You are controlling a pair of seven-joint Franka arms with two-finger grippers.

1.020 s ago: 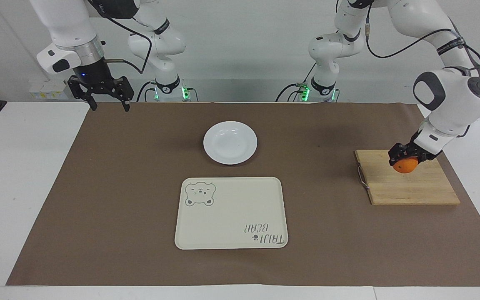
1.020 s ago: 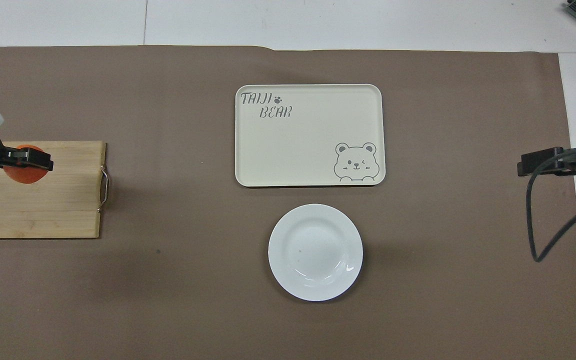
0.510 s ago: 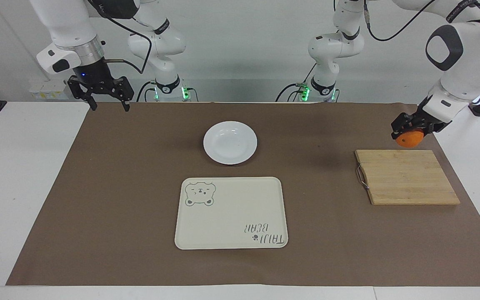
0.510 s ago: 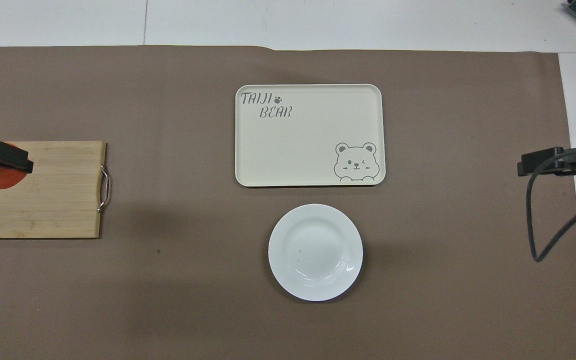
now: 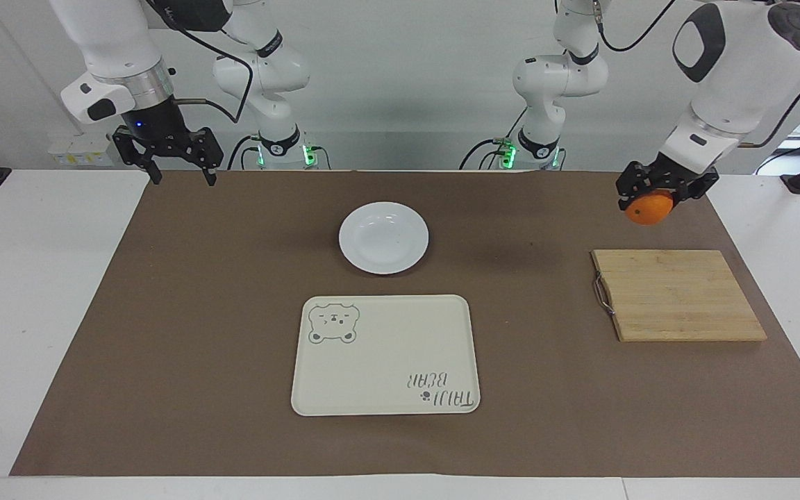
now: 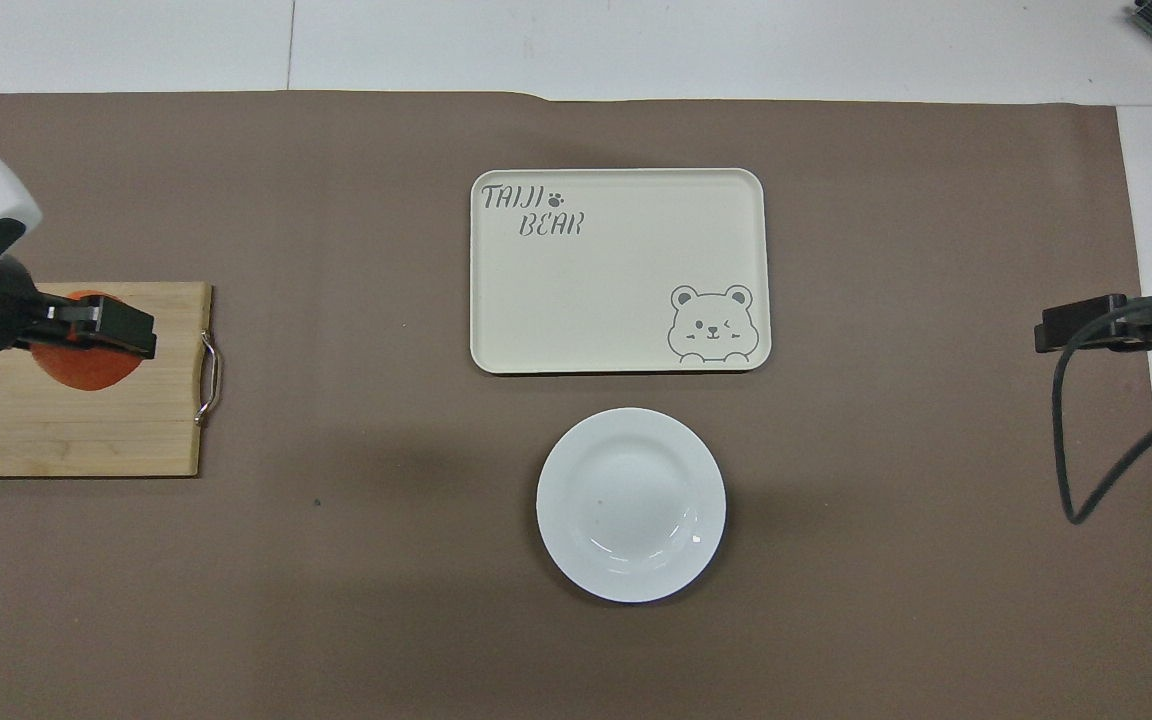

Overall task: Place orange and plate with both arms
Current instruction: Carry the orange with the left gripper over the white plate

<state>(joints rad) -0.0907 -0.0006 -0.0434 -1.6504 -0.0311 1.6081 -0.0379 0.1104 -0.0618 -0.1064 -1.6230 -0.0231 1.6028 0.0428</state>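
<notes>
My left gripper (image 5: 654, 196) is shut on the orange (image 5: 645, 210) and holds it high in the air over the wooden cutting board (image 5: 678, 295). In the overhead view the orange (image 6: 86, 368) shows under the left gripper (image 6: 96, 335), over the board (image 6: 66, 425). The white plate (image 5: 383, 237) lies empty on the brown mat mid-table, nearer to the robots than the cream bear tray (image 5: 386, 354). The plate (image 6: 630, 504) also shows in the overhead view. My right gripper (image 5: 184, 179) waits open and empty, raised over the mat's right side at the right arm's end.
The cream tray (image 6: 619, 270) with the bear drawing lies empty beside the plate, farther from the robots. The cutting board has a metal handle (image 5: 603, 294) facing the middle of the table. A brown mat (image 5: 164, 333) covers the table. The right gripper (image 6: 1044, 335) shows at the overhead view's edge.
My left gripper has lifted the orange off the cutting board, high into the air, and swung it a little toward the table's middle. The right arm has not moved.
</notes>
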